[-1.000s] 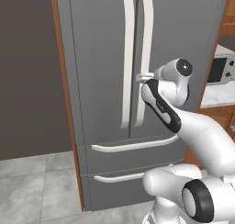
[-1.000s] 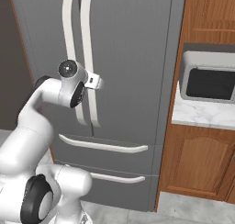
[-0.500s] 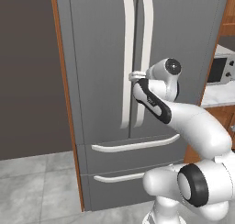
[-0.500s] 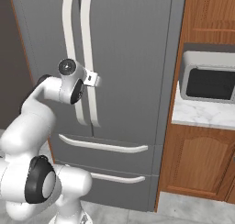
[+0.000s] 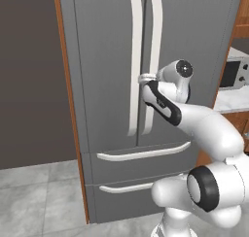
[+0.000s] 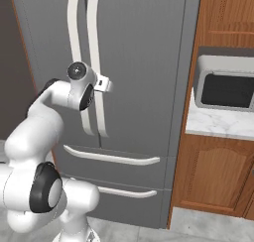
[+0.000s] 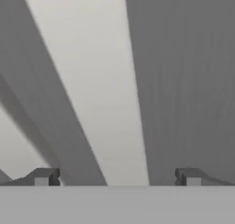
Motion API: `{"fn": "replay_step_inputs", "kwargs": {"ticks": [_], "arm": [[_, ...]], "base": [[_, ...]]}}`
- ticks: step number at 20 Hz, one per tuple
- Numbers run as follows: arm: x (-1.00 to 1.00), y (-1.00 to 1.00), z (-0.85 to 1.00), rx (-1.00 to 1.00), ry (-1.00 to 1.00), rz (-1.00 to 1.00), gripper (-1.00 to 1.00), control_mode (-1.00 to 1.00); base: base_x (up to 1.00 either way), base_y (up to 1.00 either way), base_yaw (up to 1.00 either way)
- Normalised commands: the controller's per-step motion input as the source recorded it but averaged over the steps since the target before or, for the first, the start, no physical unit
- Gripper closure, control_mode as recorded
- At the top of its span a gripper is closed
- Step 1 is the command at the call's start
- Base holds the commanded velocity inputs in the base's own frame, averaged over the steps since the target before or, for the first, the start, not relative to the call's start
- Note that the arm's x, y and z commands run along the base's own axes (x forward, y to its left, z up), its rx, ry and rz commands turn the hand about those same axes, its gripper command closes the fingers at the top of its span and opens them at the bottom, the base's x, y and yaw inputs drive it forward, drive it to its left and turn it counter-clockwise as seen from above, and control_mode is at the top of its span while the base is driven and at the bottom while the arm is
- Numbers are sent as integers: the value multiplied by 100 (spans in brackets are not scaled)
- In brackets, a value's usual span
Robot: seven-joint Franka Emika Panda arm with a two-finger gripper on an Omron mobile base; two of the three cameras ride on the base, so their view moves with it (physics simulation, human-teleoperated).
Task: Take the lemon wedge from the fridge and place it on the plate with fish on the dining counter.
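The fridge stands shut in front of the robot, both doors closed and the two drawers below pushed in. The arm reaches up to the pair of long pale handles where the doors meet. The claw is spread wide and grips nothing; its two dark fingertips stand on either side of the right door's handle, which runs up between them very near, though I cannot tell if it touches. From the left side, the claw sits right at that handle, about halfway down its length. To the right of the fridge, a microwave rests on a marble surface over wooden cabinets.
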Motion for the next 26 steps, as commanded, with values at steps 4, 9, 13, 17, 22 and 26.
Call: {"fn": "replay_step_inputs", "kwargs": {"ticks": [4, 9, 13, 17, 22, 26], "arm": [[5, -13, 0, 0, -1, 0, -100, -100], [19, 0, 0, 0, 0, 0, -100, -100], [33, 0, -1, -1, 0, 0, -100, -100], [35, 0, -5, -1, 0, 0, -100, -100], [37, 0, -13, -2, 0, 0, -100, -100], [42, 0, -15, -6, 0, -1, -100, -100]], "base": [[0, 0, 0], [0, 0, 0], [0, 0, 0], [0, 0, 0], [0, 0, 0], [0, 0, 0]]}}
